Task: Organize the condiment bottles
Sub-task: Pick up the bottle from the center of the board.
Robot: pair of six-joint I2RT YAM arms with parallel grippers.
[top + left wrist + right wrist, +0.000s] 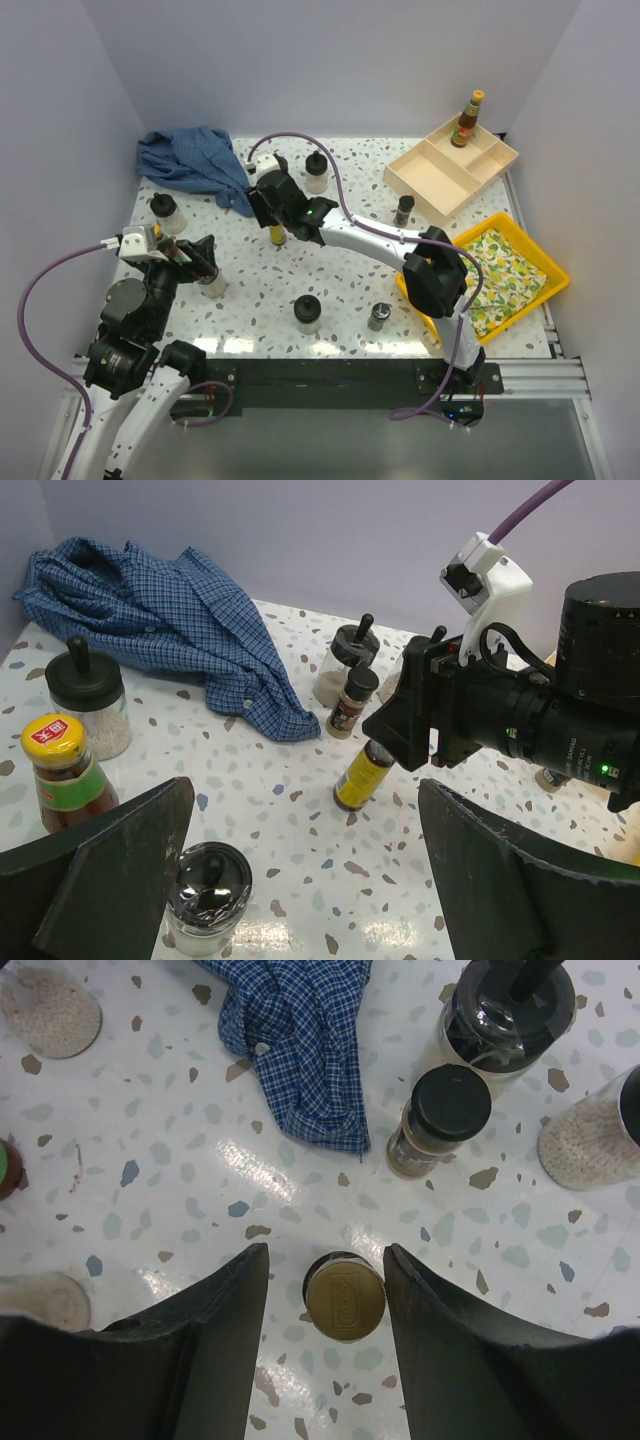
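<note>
- Walls (330,60) of plain, matte pale lilac close in the far side and both flanks.
- White terrazzo tabletop (260,290) is glossy and flecked grey, brown and blue.
- Crumpled blue checked cotton shirt (190,160) lies heaped at the far left.
- Yellow plastic tray (555,283), lined with a lemon-print cloth, sits at the near right.
- Beige divided tray (430,170), matte and rectangular, sits at the far right. A slim red-sauce bottle with an orange cap (470,118) stands upright in its far compartment.
- Left gripper (305,880) has its black fingers spread wide. It hangs over a squat clear black-lidded jar (208,895) at the near left.
- Right gripper (325,1260) straddles a slim yellow-labelled bottle with a round olive cap (345,1300) mid-table. Its fingers are apart, with a gap showing beside the cap.
- Tiny dark cylindrical shaker (404,208) stands just beside the beige tray's near-left wall.
</note>
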